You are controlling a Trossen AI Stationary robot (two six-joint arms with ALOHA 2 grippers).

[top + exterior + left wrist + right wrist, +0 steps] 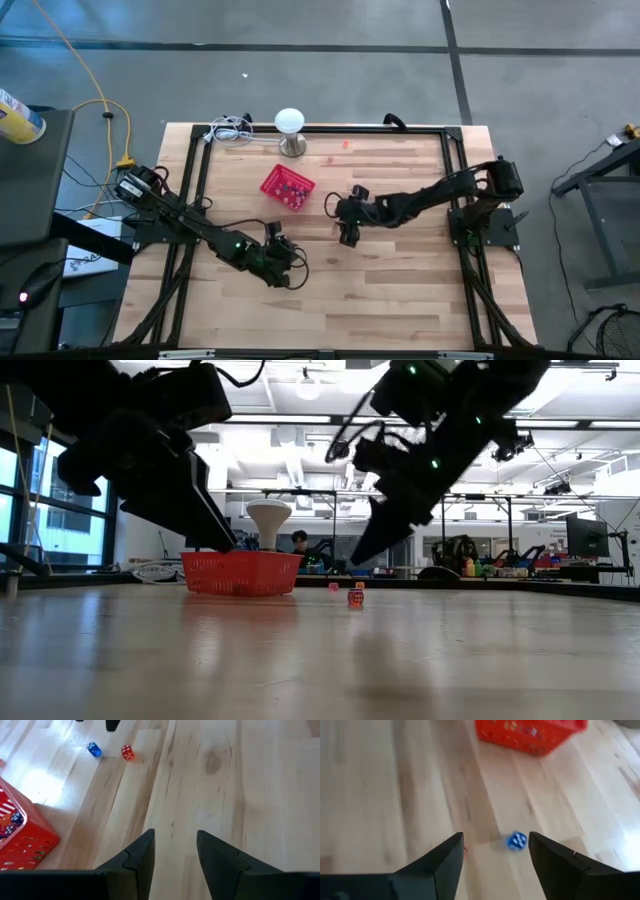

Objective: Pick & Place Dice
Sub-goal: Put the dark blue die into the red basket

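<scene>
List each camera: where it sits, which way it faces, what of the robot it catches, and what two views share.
High: overhead, straight down on the wooden table; both arms.
Low: table height, level toward the room; both arms descend.
Left wrist: past open left gripper toward a red die.
Right wrist: past open right gripper, small blue die between the fingers.
Shared: both wrist views show the red mesh basket.

Bright ceiling lamps light the room evenly; from table height my arms show as dark silhouettes against them; a white glare patch lies on the table [45,782] beside the red basket [22,837]; the blue die [516,841] past my right wrist is smeared with blur; the near wood is soft, out of focus.
</scene>
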